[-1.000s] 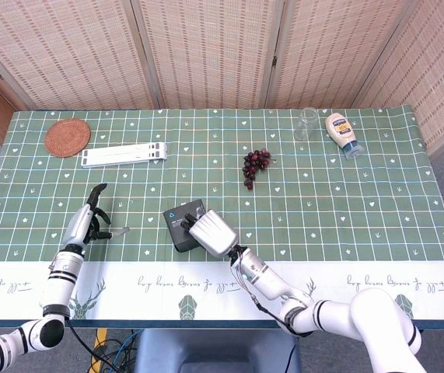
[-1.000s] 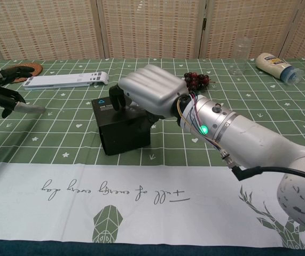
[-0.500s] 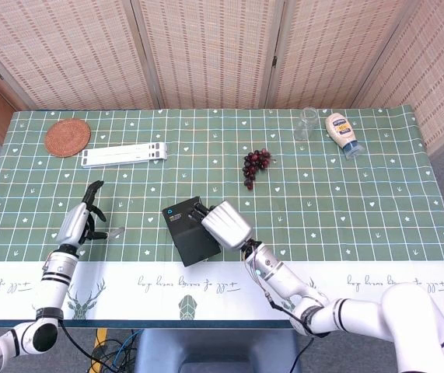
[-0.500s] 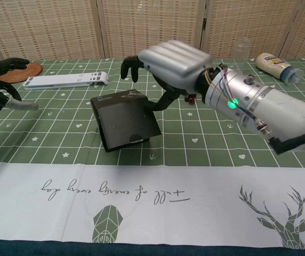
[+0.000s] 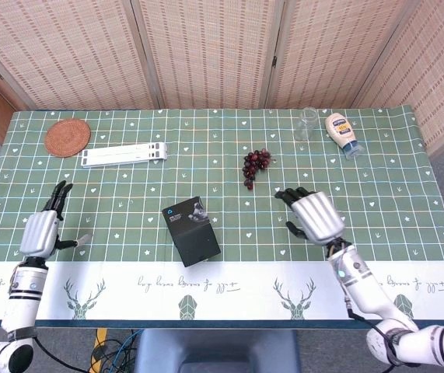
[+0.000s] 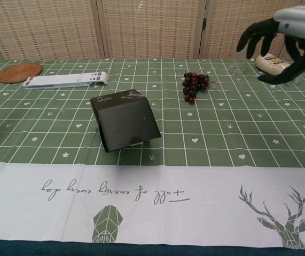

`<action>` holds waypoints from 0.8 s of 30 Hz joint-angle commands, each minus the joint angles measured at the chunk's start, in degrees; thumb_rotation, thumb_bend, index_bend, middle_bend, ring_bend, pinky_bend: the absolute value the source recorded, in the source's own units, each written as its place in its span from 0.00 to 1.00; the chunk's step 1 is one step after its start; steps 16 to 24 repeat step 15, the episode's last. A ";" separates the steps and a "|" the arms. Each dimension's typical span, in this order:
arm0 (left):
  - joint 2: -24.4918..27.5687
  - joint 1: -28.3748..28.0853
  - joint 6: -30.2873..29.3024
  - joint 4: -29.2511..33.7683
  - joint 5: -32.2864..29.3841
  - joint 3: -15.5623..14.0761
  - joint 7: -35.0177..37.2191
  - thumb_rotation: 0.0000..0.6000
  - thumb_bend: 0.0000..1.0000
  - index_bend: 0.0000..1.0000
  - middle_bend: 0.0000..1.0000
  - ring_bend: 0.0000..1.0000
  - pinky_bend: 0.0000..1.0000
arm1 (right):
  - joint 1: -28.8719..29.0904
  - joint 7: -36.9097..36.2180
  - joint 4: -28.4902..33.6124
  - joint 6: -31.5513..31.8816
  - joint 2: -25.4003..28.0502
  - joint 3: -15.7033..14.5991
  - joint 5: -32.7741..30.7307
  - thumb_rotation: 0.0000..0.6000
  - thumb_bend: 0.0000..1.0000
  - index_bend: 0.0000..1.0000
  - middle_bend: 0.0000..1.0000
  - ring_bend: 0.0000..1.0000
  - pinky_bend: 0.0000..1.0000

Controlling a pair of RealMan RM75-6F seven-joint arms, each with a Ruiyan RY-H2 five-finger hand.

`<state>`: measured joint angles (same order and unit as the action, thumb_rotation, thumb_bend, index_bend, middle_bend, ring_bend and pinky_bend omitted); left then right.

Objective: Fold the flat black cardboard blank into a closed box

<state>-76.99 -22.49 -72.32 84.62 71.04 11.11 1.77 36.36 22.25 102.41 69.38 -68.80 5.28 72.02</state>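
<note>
We log the black box (image 5: 191, 230) standing folded on the green checked tablecloth (image 5: 377, 179), near the table's front middle, tilted back, nothing touching it. Right hand (image 5: 315, 214) sits well to its right, raised, fingers spread, holding nothing. Left hand (image 5: 41, 231) hangs near the left edge, fingers apart, empty. Behind the box: grapes (image 5: 255, 165), white stand (image 5: 123, 155), woven coaster (image 5: 67, 137), glass (image 5: 307, 123), mayonnaise bottle (image 5: 342, 132).

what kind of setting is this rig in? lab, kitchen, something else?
Probably a staged indoor test area, not a real kitchen: a table under a green patterned tablecloth, woven folding screens closing off the back, and assorted props such as grapes, a mayonnaise bottle and a black box.
</note>
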 commanded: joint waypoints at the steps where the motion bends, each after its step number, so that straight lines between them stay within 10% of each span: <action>1: 2.50 2.66 -3.56 1.59 2.30 -2.22 -4.79 1.00 0.11 0.00 0.00 0.16 0.37 | -5.74 -5.61 0.84 4.79 5.02 -3.18 4.24 1.00 0.33 0.25 0.34 0.37 0.59; 24: 4.98 12.14 -14.48 8.80 5.69 -7.92 -11.93 1.00 0.11 0.01 0.00 0.15 0.34 | -20.32 -12.57 -4.92 15.84 6.66 -8.26 8.41 1.00 0.33 0.25 0.35 0.37 0.56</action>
